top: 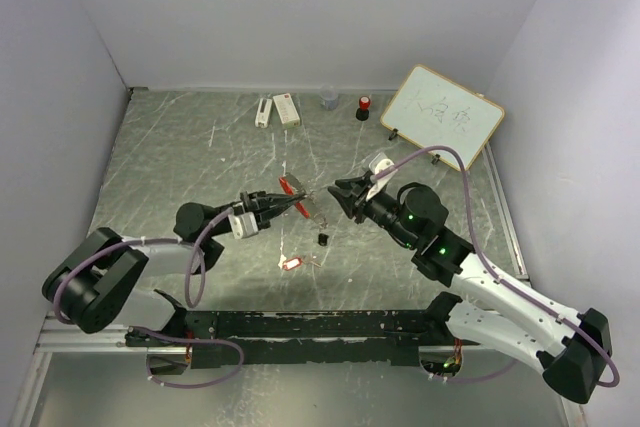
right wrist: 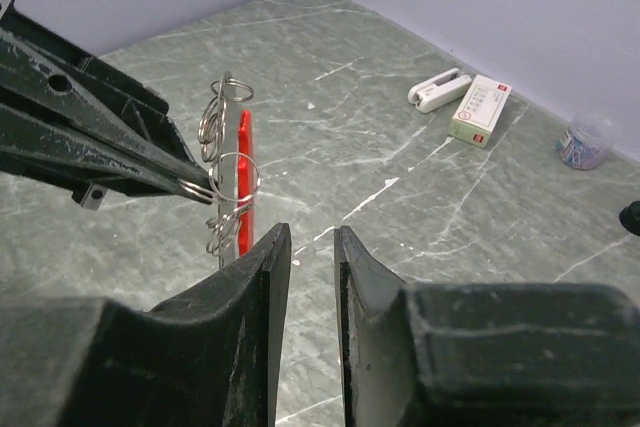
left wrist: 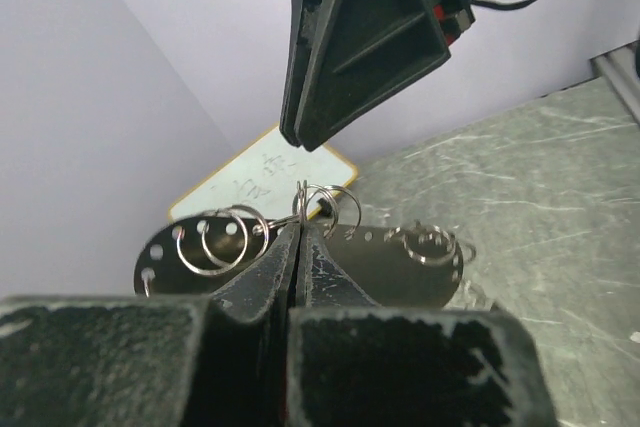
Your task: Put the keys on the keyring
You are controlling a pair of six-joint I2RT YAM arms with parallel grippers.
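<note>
My left gripper is shut on the keyring and holds it above the table's middle. In the left wrist view the shut tips pinch a thin silver ring in front of a curved grey plate that carries more rings. The right wrist view shows the ring cluster with its red fob hanging upright. My right gripper hovers just right of it, narrowly open and holding nothing. Two keys lie on the table below, one black-tagged, one red-tagged.
A small whiteboard leans at the back right. Along the back edge stand a white stapler, a white box, a small grey cup and a red-capped black cylinder. White walls enclose the table on three sides.
</note>
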